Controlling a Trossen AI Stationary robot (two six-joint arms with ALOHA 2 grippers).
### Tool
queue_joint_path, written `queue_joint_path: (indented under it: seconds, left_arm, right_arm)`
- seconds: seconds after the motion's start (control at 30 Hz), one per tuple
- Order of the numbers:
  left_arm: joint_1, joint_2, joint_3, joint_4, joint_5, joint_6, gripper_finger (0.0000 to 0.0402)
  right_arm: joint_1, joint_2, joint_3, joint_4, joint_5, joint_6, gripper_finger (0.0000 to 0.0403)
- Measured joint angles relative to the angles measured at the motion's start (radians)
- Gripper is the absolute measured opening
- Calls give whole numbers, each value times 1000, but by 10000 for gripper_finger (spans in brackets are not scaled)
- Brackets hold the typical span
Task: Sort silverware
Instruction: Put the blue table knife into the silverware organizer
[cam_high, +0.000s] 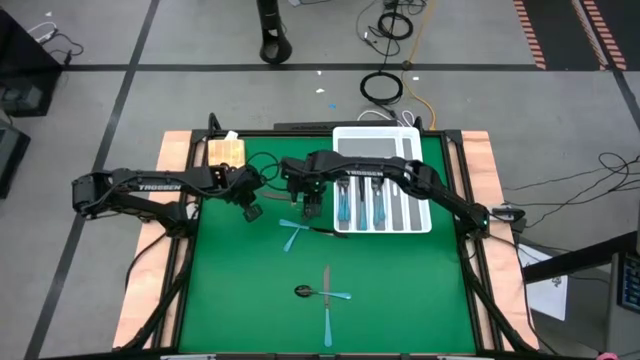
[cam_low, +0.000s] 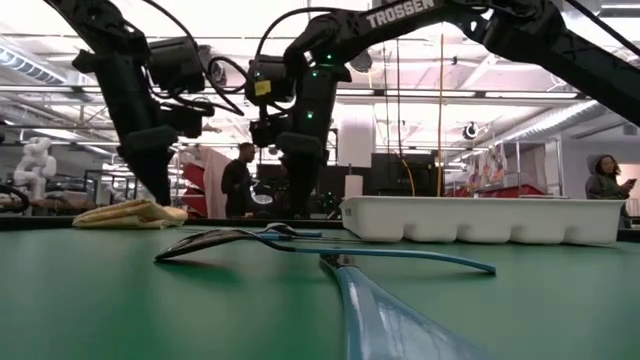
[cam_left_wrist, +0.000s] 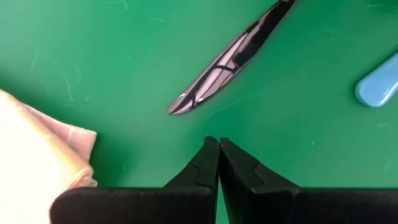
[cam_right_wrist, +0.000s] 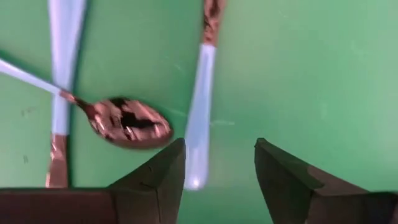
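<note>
Several silverware (cam_high: 375, 203) pieces in tray (cam_high: 375, 139) | right pincer (cam_high: 313, 207) open

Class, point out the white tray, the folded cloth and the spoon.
white tray (cam_high: 420, 140), high view, bare rim.
folded cloth (cam_high: 226, 151), high view, its middle.
spoon (cam_right_wrist: 132, 129), right wrist view, its bowl.

Partial and obscured items: a dark knife blade (cam_left_wrist: 227, 59) is running out past the left wrist picture's edge, handle unseen; a light-blue handle end (cam_left_wrist: 379, 84) is being cropped there, its head unknown. A pale folded cloth (cam_left_wrist: 37, 155) is showing only in part. Silverware in the white tray (cam_high: 345, 222) is lying partly under the right arm, types too small to tell.
</note>
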Motion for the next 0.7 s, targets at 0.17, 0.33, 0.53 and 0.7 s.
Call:
queue_joint_path:
  seconds: [0.17, 0.33, 0.53, 0.7]
  left_arm:
    - [0, 0, -1, 3, 3, -3, 15]
    - [0, 0, -1, 17, 4, -2, 15]
    - [0, 0, -1, 29, 6, -2, 15]
    - [0, 0, -1, 33, 6, -2, 15]
  right_arm:
    - [1, 0, -56, 45, -38, 29, 171]
    - [-3, -3, -143, 94, -46, 35, 169]
    - [-4, -10, -231, 135, -75, 79, 155]
    - [15, -12, -259, 144, -69, 114, 39]
